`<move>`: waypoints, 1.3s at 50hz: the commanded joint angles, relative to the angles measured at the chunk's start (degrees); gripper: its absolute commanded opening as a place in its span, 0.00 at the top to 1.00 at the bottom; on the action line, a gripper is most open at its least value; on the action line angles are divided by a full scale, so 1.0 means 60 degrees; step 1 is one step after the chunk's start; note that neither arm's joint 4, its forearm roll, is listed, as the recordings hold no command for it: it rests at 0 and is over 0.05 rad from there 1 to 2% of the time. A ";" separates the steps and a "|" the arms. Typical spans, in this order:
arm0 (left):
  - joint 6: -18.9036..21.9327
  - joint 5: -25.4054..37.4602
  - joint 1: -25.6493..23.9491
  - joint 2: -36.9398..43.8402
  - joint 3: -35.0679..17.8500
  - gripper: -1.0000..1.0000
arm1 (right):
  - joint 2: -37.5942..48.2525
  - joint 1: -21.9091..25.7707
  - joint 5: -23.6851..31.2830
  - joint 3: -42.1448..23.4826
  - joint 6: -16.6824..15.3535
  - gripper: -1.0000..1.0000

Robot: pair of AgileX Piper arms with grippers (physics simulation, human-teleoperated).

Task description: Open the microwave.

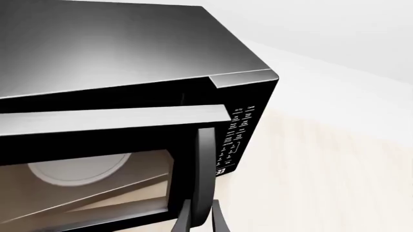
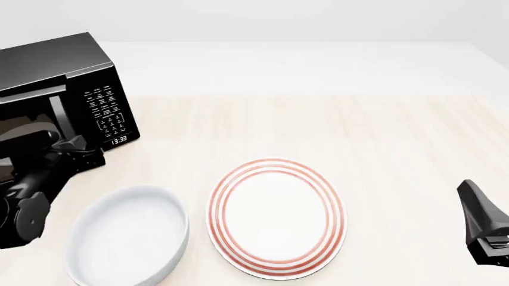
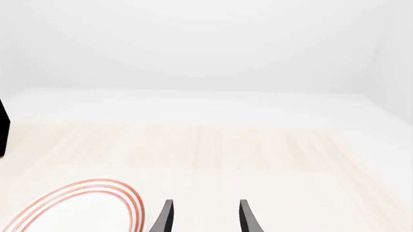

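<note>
The black microwave (image 2: 56,62) stands at the table's far left. Its windowed door (image 1: 96,145) is ajar, with a gap showing between the door's top edge and the body. Through the window I see the pale turntable (image 1: 77,169). The keypad panel (image 1: 235,137) carries white lettering. My left gripper (image 1: 201,215) has a finger on each side of the vertical bar handle (image 1: 204,164), shut on it near its lower end. In the front view the left gripper (image 2: 73,145) sits at the door's edge. My right gripper (image 3: 204,217) is open and empty, low at the right (image 2: 483,229).
A white bowl (image 2: 127,238) sits near the front left, close to the left arm. A white plate with red rings (image 2: 277,217) lies in the middle; its rim (image 3: 96,193) shows beside the right gripper.
</note>
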 commanded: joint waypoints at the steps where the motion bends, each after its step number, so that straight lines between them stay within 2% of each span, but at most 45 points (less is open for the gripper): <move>1: -0.0259 -0.0148 -0.0710 -0.0485 -0.0166 1.00 | 0.0001 -0.0007 -0.0016 0.0003 -0.0006 0.00; 26: -0.0253 -0.0076 -0.0743 -0.1061 0.0235 1.00 | -0.0185 0.0001 0.0102 -0.0003 -0.0026 0.00; 33: -0.0361 -0.0386 -0.0807 -0.0841 0.0396 1.00 | -0.0129 -0.0022 0.0054 0.0001 -0.0034 0.00; 65: -0.0461 0.0030 -0.0921 -0.1915 0.0877 1.00 | -0.0179 -0.0020 0.0074 -0.0009 -0.0027 0.00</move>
